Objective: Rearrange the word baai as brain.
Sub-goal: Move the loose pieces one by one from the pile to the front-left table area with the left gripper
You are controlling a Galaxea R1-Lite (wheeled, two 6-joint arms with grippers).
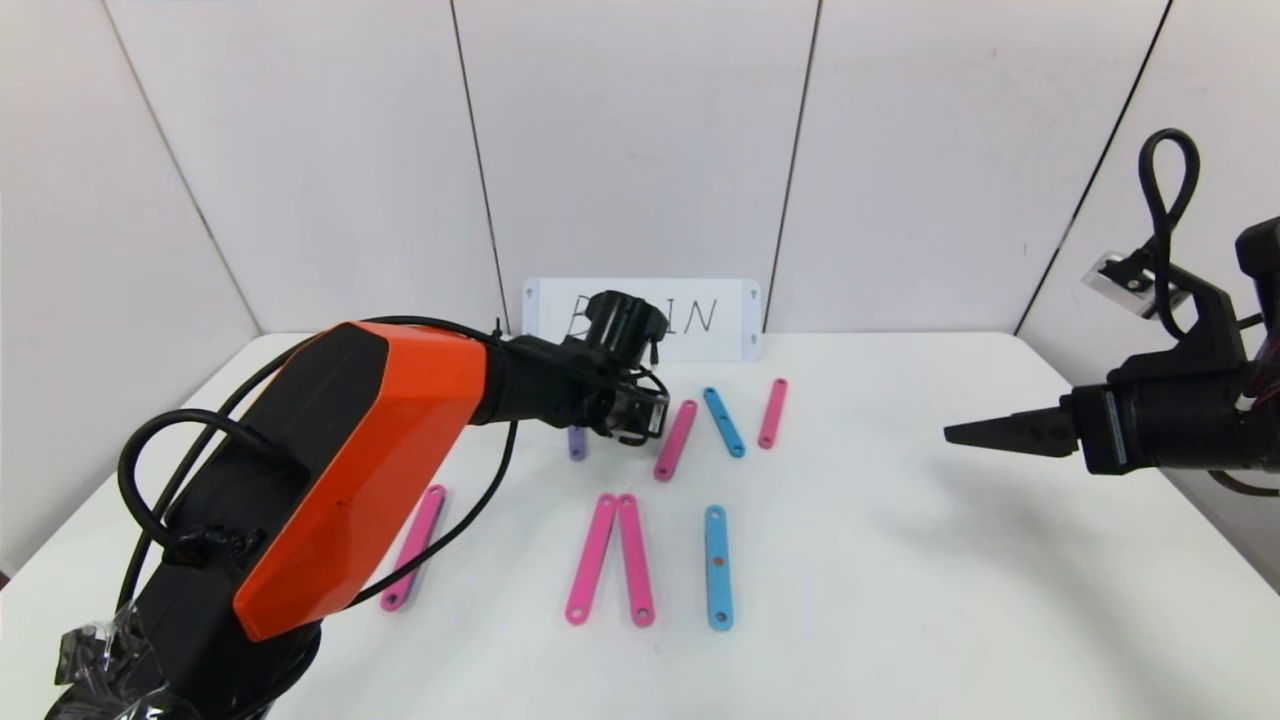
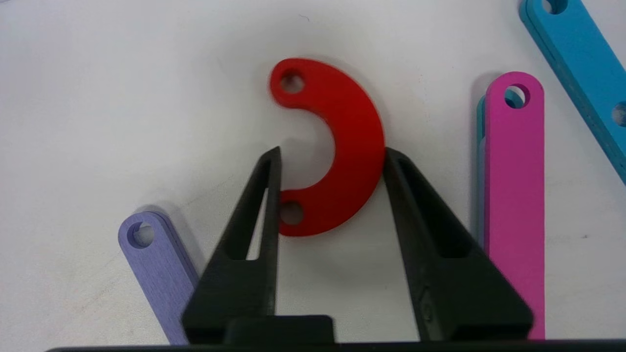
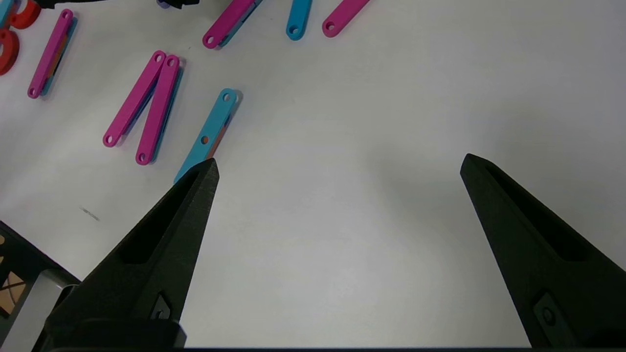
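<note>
With the left gripper (image 2: 332,161) pinched narrow on the red C-curve (image 2: 337,146) between its fingertips, lift straight (purple bar (image 2: 156,269) and pink bar (image 2: 513,195) flank it) before carrying.

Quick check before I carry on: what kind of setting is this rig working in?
Most likely a lab-style test cell, not a home or shop. A plain white table is boxed in by bare white wall panels, a handwritten word card is propped at the back, and only coloured plastic pieces, like the red C-curve, lie out.

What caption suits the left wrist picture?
Left end effector closing its fingers around a red C-curve, between purple bar and pink bar.
</note>
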